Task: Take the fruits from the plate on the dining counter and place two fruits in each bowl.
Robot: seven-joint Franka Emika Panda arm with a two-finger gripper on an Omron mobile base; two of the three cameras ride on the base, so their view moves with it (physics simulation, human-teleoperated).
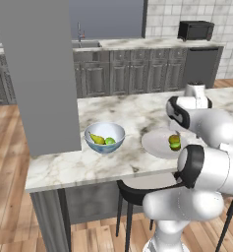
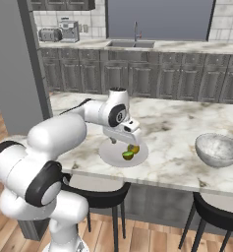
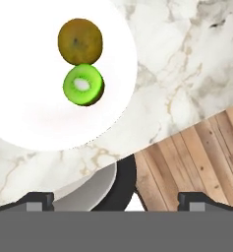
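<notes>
The hand [image 2: 119, 141] hangs with its jaws spread wide and nothing between them, above the near-right edge of the plate [image 3: 19, 123]. Its two dark fingertips [image 3: 37, 199] stand well apart at the bottom of the hand view.

Ahead of the hand, on the plate, lie the two fruits left there: the lime-green fruit [image 3: 83, 84] nearer, showing a cut-looking face with a pale centre, and the yellow-brown fruit [image 3: 80, 41] just beyond it, the two touching or nearly so. Both look small, light and firm but bruisable, with rounded sides that could roll or slip out of a hard pinch. I judge the best hold is across the widest part of the body, jaws low enough to pass the middle, with gentle pressure. Neither has a marked long axis; the green one's flat face points up toward the hand.

Farther out to the hand's left on the worktop [image 1: 132, 110] sits the pale blue bowl [image 1: 104, 137], with the pear [image 1: 97, 139] and a green fruit [image 1: 109, 141] in it. Well off to the hand's right stands the greyish bowl [image 2: 218, 149], and nothing shows in what can be seen of its inside.
</notes>
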